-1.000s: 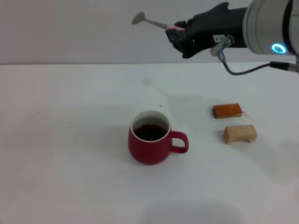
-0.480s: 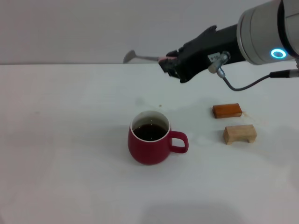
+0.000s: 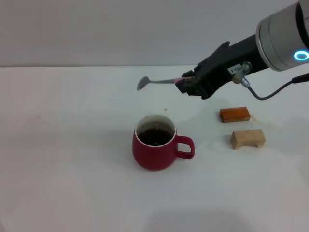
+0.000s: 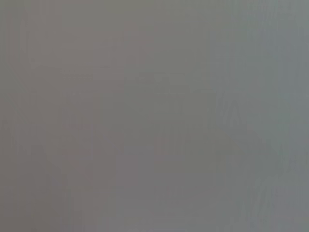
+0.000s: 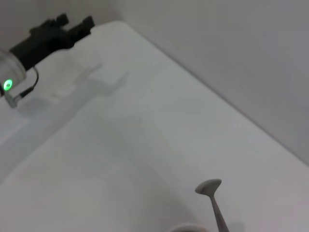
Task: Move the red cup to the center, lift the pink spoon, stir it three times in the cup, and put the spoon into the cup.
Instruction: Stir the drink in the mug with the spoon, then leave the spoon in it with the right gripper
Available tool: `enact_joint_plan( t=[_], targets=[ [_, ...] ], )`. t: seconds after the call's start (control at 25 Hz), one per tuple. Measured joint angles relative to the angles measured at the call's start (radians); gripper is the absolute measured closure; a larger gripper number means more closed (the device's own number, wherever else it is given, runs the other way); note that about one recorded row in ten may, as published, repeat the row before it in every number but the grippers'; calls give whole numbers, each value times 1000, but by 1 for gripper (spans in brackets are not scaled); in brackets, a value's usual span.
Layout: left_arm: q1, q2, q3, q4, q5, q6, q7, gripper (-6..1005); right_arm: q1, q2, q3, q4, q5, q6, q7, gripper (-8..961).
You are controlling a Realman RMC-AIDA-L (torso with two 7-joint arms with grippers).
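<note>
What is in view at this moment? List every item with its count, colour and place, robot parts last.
red cup: one, dark red with a white inside and dark liquid in it, near the middle of the table, handle toward the robot's right.
pink spoon: one, silver bowl and neck with a pink handle, held in the air above and behind the cup, bowl pointing to the robot's left.
orange-brown block: one, on the table to the right of the cup.
tan block: one, just in front of the orange-brown block.
table: one, white.
right gripper: one, black, shut on the spoon's handle above the table.
left gripper: one, black, seen far off in the right wrist view.
</note>
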Motion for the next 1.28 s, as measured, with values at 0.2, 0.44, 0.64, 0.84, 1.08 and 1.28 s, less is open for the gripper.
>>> enact_joint_plan(
  t=[0.2, 0.44, 0.64, 0.84, 1.08, 1.28],
  targets=[
    [-1, -2, 1, 1, 1, -1, 2, 155, 46, -3, 43, -66, 5, 66, -66, 798],
    [-3, -1, 2, -3, 2, -1, 2, 155, 99, -17, 87, -137, 18, 125, -109, 798],
    [-9, -3, 2, -4, 2, -1, -2, 155, 139, -36, 113, -224, 21, 149, -141, 798],
    [-11, -6, 6, -7, 1, -1, -5, 155, 176, -47, 114, -321, 28, 152, -177, 797],
    [-7, -6, 7, -18, 1, -1, -7, 155, 223, -49, 113, -443, 28, 136, -226, 797],
    [-4, -6, 8, -19, 2, 2, -14, 155, 269, -49, 109, -552, 25, 103, -268, 797]
  ],
)
